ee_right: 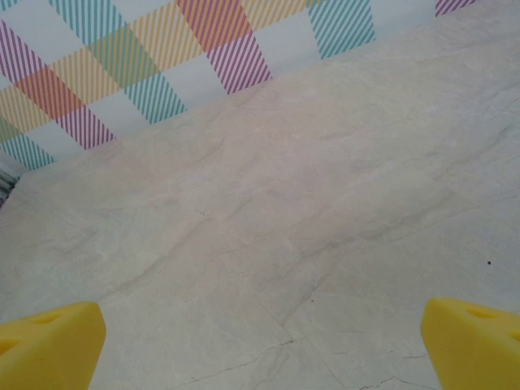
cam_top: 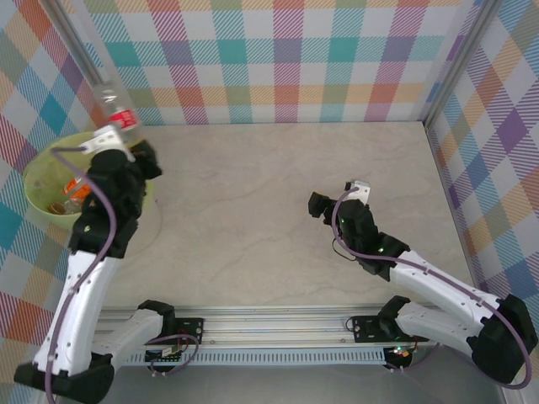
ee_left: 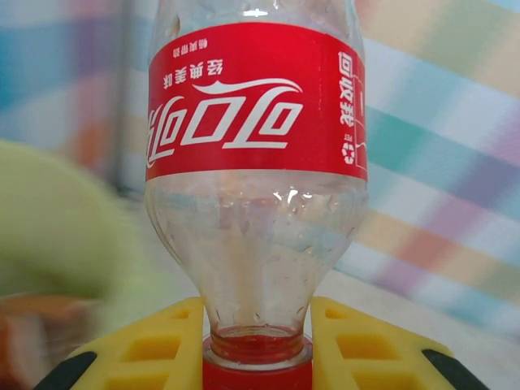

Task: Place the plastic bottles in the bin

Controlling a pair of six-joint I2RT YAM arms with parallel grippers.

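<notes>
the left gripper (cam_top: 118,140) pinched a red-label bottle (ee_left: 256,236) by its neck, up beside the green bin (cam_top: 34,181). orange things (cam_top: 77,194) lay inside it. the right gripper (ee_right: 260,341) was spread wide.

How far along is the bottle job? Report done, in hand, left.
Done: what looks like an orange-labelled bottle lies in the bin. In hand: the left claw is shut on a red-labelled bottle at its neck, raised by the bin. Left: dropping that one in. The right claw is open, holding nothing, above the table.
</notes>
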